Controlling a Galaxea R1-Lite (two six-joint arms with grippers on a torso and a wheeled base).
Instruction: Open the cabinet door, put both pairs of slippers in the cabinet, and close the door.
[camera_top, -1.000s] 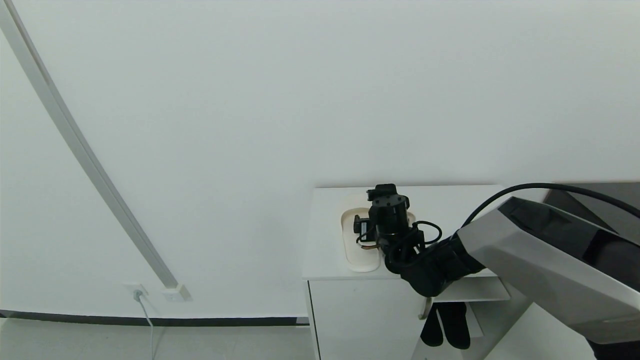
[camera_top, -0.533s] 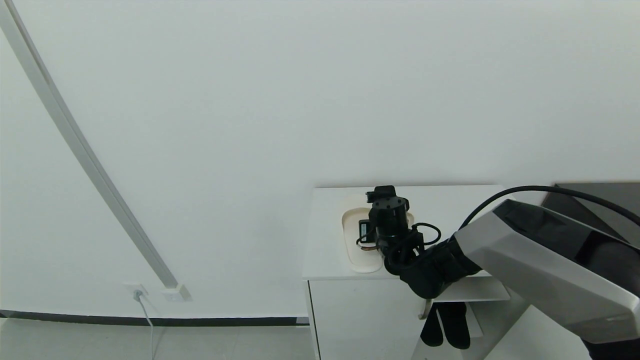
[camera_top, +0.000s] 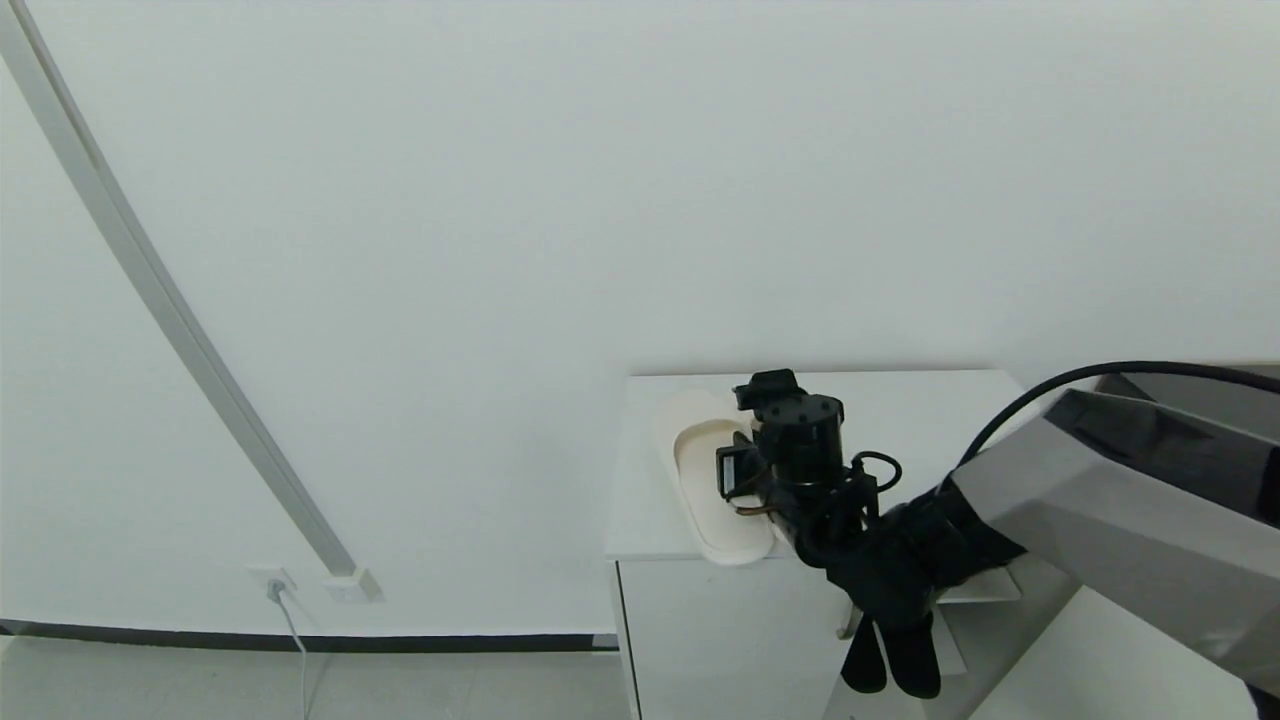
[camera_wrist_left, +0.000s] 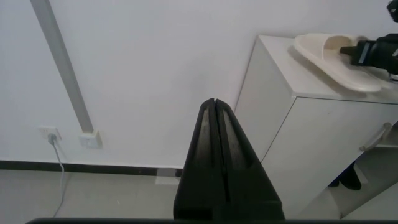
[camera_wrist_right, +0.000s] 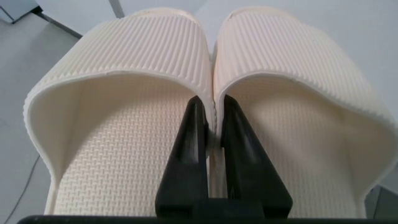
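A pair of cream slippers (camera_top: 700, 480) lies on top of the white cabinet (camera_top: 640, 470), heels just past its front edge. My right gripper (camera_top: 738, 478) stands over them. In the right wrist view the gripper (camera_wrist_right: 213, 106) is shut on the two touching inner walls of the cream slippers (camera_wrist_right: 118, 124). A pair of black slippers (camera_top: 895, 655) sits inside the cabinet, under a shelf. My left gripper (camera_wrist_left: 214, 102) is shut with nothing in it, held low and to the left of the cabinet (camera_wrist_left: 280, 112), well away from the cream slippers (camera_wrist_left: 329, 53).
The cabinet's left door is shut, and a metal handle (camera_top: 850, 612) hangs beside the open right half. A grey slanted strip (camera_top: 150, 290) runs down the wall to an outlet (camera_top: 270, 580) with a cord. Bare floor lies left of the cabinet.
My right gripper has pulled the cream slippers toward the cabinet's front edge and a little to the left. The right arm has drawn back with them.
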